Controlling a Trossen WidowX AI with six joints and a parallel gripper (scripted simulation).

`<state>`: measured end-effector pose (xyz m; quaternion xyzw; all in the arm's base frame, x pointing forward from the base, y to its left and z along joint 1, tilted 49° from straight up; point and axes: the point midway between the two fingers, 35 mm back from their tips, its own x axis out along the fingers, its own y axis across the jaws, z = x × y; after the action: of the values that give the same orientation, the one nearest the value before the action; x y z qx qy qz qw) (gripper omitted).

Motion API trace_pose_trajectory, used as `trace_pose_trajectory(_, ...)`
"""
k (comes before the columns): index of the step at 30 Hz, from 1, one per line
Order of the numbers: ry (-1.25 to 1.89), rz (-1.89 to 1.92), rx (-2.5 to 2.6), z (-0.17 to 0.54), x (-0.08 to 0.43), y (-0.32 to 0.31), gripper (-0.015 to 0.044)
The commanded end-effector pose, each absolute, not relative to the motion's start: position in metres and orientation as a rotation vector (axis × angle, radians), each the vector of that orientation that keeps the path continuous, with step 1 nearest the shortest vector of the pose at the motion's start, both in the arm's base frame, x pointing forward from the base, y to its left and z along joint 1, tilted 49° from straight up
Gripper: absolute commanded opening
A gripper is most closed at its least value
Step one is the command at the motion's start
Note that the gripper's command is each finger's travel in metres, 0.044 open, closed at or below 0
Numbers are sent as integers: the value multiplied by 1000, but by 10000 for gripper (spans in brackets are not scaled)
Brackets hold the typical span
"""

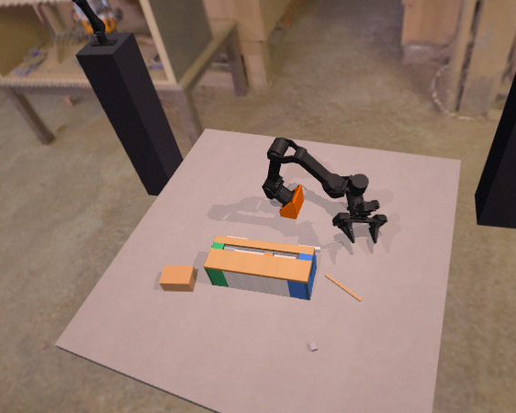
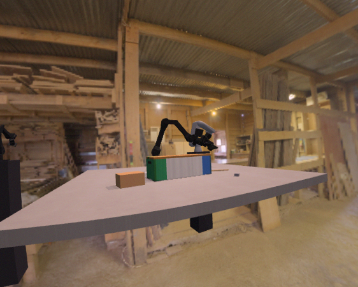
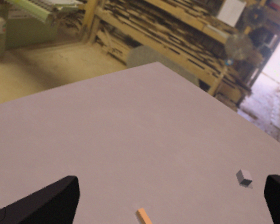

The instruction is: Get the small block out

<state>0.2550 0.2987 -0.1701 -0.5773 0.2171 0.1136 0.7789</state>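
The box [image 1: 258, 263] [image 2: 183, 167] stands upright with an orange top, a green end, a blue end and a grey panel between them. Through the slot in its top a small orange patch [image 1: 268, 253] shows; I cannot tell whether it is the block. A small grey cube [image 1: 312, 346] [image 2: 236, 175] [image 3: 244, 178] lies on the table, away from the box. My gripper [image 1: 364, 240] [image 3: 172, 187] is open, with nothing between its fingers, above the table beyond the blue end. The box's shelf is hidden.
A thin orange stick [image 1: 342, 287] [image 2: 220, 169] [image 3: 144, 216] lies near the blue end. A larger orange-brown block [image 1: 177, 278] [image 2: 130, 180] lies beyond the green end. An orange wedge-shaped piece [image 1: 292, 204] is by the arm, behind the box.
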Motion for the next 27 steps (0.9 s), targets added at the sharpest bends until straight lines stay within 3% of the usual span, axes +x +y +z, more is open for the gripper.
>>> trace_pose_trajectory(1, 473, 243, -1242, -170, 256, 298, 400)
trace_pose_trajectory(12, 821, -103, -633, -96, 331, 243, 400)
trace_pose_trajectory(27, 999, -643, 52, -15, 353, 151, 400)
